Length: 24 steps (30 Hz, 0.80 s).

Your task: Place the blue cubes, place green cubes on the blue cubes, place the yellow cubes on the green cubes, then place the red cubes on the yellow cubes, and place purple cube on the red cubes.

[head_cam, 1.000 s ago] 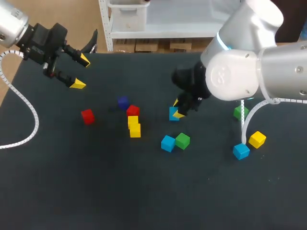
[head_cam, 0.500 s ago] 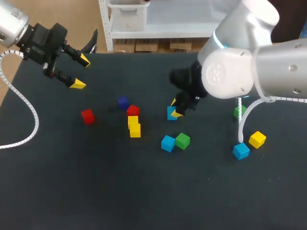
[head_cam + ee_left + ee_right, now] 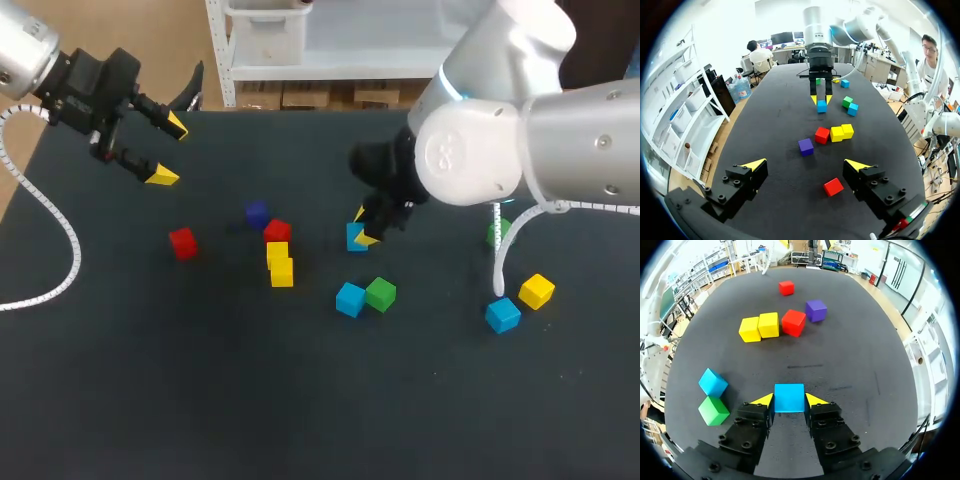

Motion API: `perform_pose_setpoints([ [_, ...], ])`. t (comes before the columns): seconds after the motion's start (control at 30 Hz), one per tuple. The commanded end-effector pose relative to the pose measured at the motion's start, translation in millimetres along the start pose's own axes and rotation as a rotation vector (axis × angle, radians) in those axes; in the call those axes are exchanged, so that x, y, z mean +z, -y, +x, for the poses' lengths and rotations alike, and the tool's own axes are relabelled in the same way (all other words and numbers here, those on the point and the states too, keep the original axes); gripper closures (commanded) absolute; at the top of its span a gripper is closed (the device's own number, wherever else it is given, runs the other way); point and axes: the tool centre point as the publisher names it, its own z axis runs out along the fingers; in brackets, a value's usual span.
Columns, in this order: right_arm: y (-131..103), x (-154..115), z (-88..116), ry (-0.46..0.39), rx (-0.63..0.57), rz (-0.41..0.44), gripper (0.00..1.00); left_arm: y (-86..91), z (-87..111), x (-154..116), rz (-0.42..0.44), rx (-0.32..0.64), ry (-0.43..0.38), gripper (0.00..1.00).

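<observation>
Right wrist view, right tool gripping blue cube, left tool spread wide

Three blue cubes, two green cubes, three yellow cubes, two red cubes, one purple cube.

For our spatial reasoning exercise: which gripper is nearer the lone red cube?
Left. The left gripper is open, the lone red cube just ahead of it; the right gripper is far off, shut on a blue cube.
</observation>
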Motion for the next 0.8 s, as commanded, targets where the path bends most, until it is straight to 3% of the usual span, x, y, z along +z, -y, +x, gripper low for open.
perform_pose_setpoints([
  [0.03,0.8,0.9,0.1,0.001,0.0,-0.002,1.0,0.9,1.0,0.3,-0.003,0.003,0.002,0.0],
  [0.3,1.6,1.5,0.9,-0.004,-0.002,-0.003,1.0,0.9,1.0,0.3,-0.003,0.003,0.002,0.0],
  [0.63,1.7,2.0,2.1,-0.006,0.001,-0.007,0.78,0.9,1.0,0.3,-0.003,0.003,0.002,0.0],
  [0.8,3.0,1.7,2.9,-0.005,0.007,-0.005,0.75,0.9,1.0,0.3,-0.003,0.003,0.002,0.0],
])
